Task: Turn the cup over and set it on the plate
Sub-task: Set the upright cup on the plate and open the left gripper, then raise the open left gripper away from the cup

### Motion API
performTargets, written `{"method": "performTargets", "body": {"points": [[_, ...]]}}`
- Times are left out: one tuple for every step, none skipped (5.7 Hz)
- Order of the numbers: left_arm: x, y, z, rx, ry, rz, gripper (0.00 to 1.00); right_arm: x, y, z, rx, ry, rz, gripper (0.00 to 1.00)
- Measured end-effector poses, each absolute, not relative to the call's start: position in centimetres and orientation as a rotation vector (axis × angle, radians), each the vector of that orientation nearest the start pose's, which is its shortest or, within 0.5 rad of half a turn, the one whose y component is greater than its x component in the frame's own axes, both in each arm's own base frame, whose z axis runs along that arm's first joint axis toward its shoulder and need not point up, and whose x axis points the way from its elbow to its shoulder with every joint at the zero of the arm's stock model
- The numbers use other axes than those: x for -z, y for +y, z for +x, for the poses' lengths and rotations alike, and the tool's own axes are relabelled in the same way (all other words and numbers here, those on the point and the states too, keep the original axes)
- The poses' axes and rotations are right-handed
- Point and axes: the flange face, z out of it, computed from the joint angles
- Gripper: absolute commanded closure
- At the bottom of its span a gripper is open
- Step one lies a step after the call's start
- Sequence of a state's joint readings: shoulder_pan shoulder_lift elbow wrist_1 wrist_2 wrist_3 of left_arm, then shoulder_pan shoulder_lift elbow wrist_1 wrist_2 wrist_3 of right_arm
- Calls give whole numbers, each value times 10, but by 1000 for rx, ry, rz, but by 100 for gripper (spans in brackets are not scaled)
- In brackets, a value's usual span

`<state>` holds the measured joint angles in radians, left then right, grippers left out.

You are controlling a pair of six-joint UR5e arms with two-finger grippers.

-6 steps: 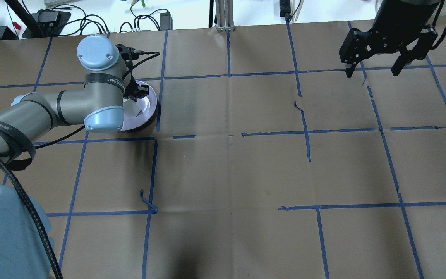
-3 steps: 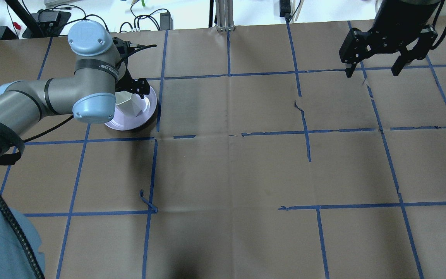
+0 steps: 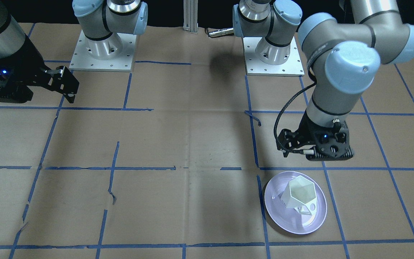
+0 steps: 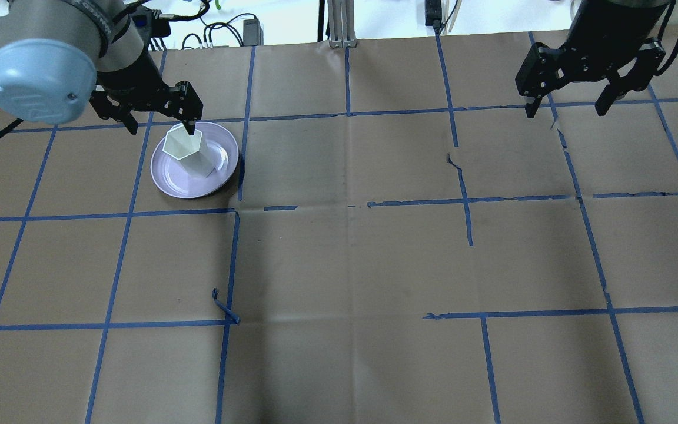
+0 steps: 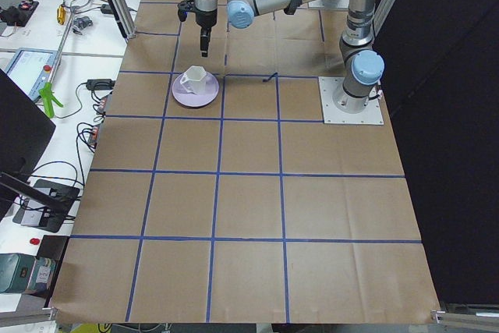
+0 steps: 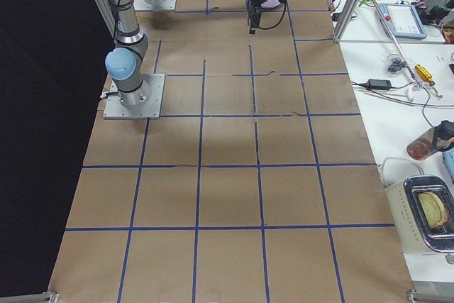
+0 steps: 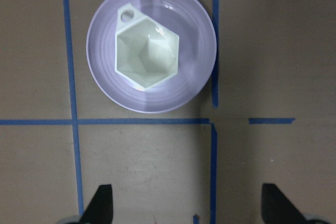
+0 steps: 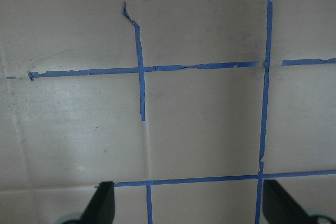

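The white faceted cup (image 4: 186, 150) stands upright, mouth up, on the lavender plate (image 4: 174, 182) at the table's far left. It shows from straight above in the left wrist view, the cup (image 7: 146, 56) on the plate (image 7: 152, 100), its handle toward the upper left. In the front view the cup (image 3: 298, 196) sits on the plate (image 3: 282, 219). My left gripper (image 4: 161, 121) (image 3: 314, 149) is open and empty, raised above and just behind the plate. My right gripper (image 4: 565, 106) is open and empty, high over the far right.
Brown paper with a blue tape grid covers the table. A loose curl of tape (image 4: 224, 306) lies left of centre. Cables and power adapters (image 4: 227, 32) lie beyond the far edge. The arm bases (image 3: 101, 46) are bolted at the robot's side.
My left arm has risen and drawn back from the plate, leaving the cup standing on it in full view. The right arm has not moved.
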<state>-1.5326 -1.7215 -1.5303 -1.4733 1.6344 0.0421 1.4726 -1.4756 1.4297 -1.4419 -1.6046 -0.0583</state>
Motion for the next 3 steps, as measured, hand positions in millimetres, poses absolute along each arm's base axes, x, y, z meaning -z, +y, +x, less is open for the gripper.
{"method": "performTargets", "body": {"points": [[-460, -536, -119, -93, 3088, -4, 0, -496, -533, 78, -135, 3165, 61, 0], [-470, -522, -134, -128, 3091, 11, 0, -496, -534, 78, -135, 3165, 61, 0], [-472, -516, -146, -140, 3099, 23, 0, -496, -533, 78, -135, 3165, 61, 0]]}}
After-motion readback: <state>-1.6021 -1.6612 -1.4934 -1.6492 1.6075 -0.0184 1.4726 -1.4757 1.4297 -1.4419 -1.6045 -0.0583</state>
